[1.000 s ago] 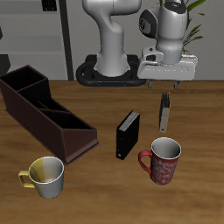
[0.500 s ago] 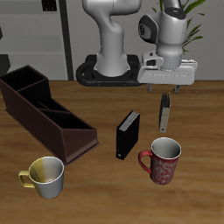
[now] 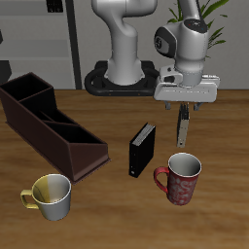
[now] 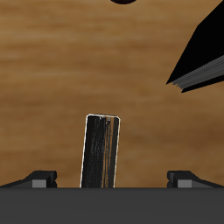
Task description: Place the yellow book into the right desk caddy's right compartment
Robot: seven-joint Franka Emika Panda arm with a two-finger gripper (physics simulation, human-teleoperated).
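Wrist view shows the yellow book standing upright on bare wood, between widely spread fingertips, neither touching it; the black book is just a dark wedge there. Exterior view shows gripper right above the yellow book, contact hard to judge from that angle. Black book stands beside it, red mug nearer the front edge. Right desk caddy well apart, its right compartment beyond the black book; yellow-white mug near its end.
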